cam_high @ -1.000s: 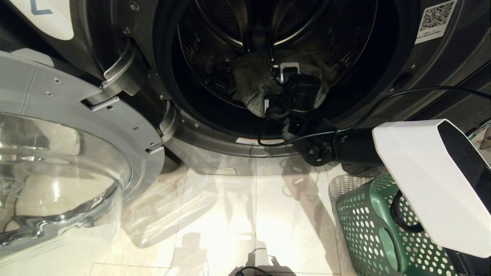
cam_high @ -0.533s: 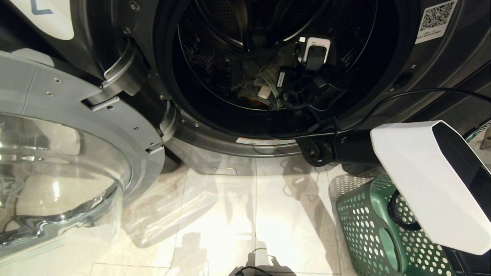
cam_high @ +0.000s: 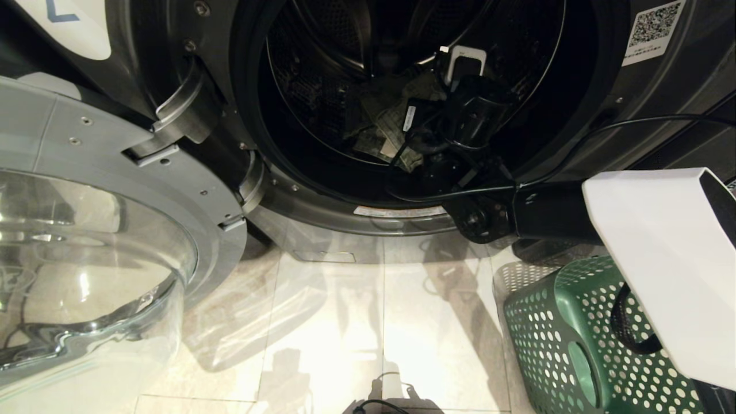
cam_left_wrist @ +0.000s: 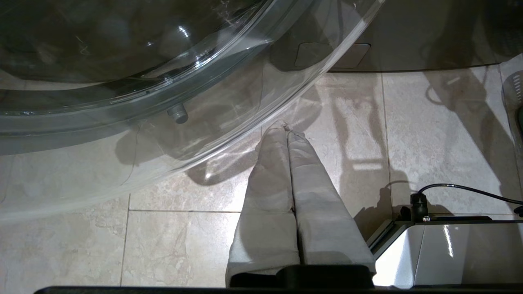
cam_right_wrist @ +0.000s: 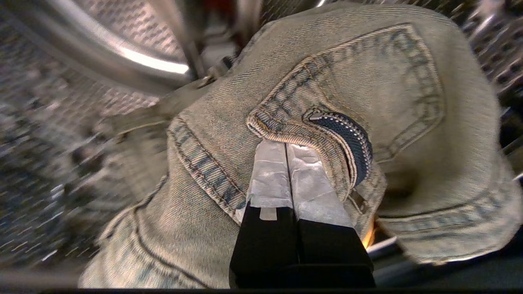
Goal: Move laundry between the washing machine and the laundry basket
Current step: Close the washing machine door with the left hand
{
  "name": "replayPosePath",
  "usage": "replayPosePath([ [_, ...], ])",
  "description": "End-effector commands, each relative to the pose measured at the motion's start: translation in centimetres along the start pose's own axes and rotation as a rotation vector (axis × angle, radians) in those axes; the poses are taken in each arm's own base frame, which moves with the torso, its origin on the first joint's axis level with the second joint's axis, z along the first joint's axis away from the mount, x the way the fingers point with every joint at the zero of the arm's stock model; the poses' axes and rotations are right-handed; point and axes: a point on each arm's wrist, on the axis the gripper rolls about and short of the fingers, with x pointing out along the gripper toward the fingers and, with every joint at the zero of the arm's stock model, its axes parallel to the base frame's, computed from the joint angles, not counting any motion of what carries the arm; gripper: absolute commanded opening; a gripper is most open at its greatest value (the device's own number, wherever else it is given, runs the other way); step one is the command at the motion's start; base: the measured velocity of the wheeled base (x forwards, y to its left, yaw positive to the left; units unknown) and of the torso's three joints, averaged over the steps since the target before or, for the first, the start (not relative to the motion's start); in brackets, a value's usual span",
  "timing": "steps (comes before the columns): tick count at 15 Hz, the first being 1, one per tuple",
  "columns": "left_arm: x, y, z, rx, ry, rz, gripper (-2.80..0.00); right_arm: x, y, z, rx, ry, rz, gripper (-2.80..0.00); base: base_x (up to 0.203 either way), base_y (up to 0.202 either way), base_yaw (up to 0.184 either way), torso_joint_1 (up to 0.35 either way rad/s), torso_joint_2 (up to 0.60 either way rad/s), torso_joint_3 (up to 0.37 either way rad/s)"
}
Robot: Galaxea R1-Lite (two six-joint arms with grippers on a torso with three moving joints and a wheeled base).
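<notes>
Head view: high, tilted down at the washing machine mouth, open door, tiled floor and laundry basket. Left wrist view: low, looking along the left gripper toward floor and door glass; shares both with the head view. Right wrist view: inside the drum, very close on denim laundry; shares it with the head view.

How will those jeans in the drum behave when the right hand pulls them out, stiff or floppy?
Probably floppy: the jeans lie crumpled in folds in the drum. Likely heavy for a garment, given the thick denim and seams. The right hand, shut at the pocket edge, grips little cloth, so most may trail and drag over the rim.
</notes>
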Motion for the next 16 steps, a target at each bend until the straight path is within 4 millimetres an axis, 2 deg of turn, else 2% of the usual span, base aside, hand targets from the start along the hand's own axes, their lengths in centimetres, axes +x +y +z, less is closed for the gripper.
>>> replayPosePath([
  [1,0.0,0.0,0.0,0.000,0.001,0.000,-2.80,-1.0,0.7,2.3,0.032,0.001,0.021,-2.80,0.000,0.000,0.000,0.000,0.00,0.000],
  [6,0.0,0.0,0.0,0.000,0.001,0.000,-2.80,-3.0,1.4,2.7,0.047,0.047,0.062,-2.80,0.000,0.000,0.000,0.000,0.00,0.000],
  [9,0.0,0.0,0.0,0.000,0.001,0.000,-2.80,-2.6,2.1,2.5,0.085,0.023,0.064,-2.80,0.000,0.000,0.000,0.000,0.00,0.000],
  [11,0.0,0.0,0.0,0.000,0.001,0.000,-2.80,-2.0,2.4,2.0,0.105,-0.040,0.053,-2.80,0.000,0.000,0.000,0.000,0.00,0.000],
  [16,0.0,0.0,0.0,0.000,0.001,0.000,-2.80,-2.2,2.0,1.5,0.121,-0.263,0.001,-2.80,0.000,0.000,0.000,0.000,0.00,0.000],
])
